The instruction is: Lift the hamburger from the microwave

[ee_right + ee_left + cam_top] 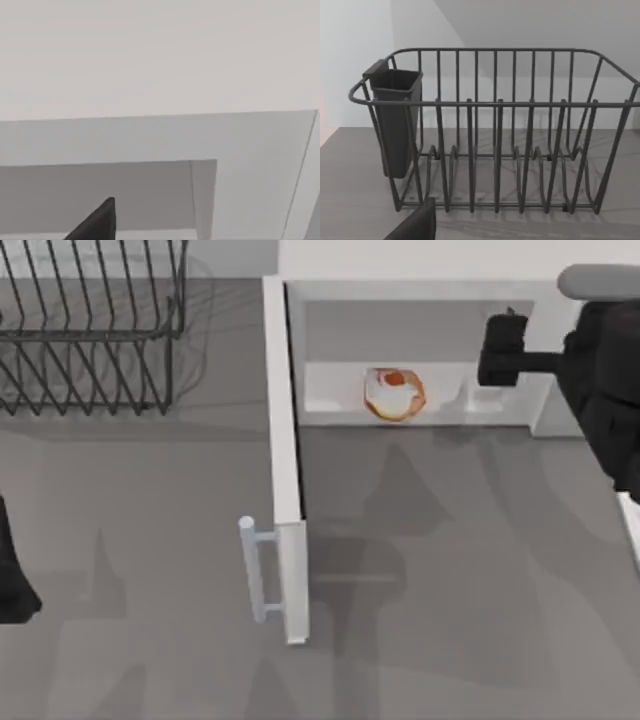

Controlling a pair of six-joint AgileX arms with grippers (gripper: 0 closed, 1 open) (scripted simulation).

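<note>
The white microwave [420, 270] stands at the back with its door [286, 480] swung wide open toward the front, bar handle [255, 570] on its outer face. On the floor of the cavity lies the hamburger [393, 392], a small orange-tan bun with a whitish face and a red-orange patch. My right gripper [497, 350] hovers at the right side of the opening, to the right of the hamburger and apart from it. The right wrist view looks at the microwave's front frame [250, 150] and the upper corner of the opening. My left arm [12, 580] is parked at the table's left edge.
A black wire rack [90, 330] stands at the back left; the left wrist view faces this rack [495, 150] with a dark cup holder [395, 120] hung on one end. The open door divides the table's middle. Grey tabletop [450, 590] lies in front of the microwave.
</note>
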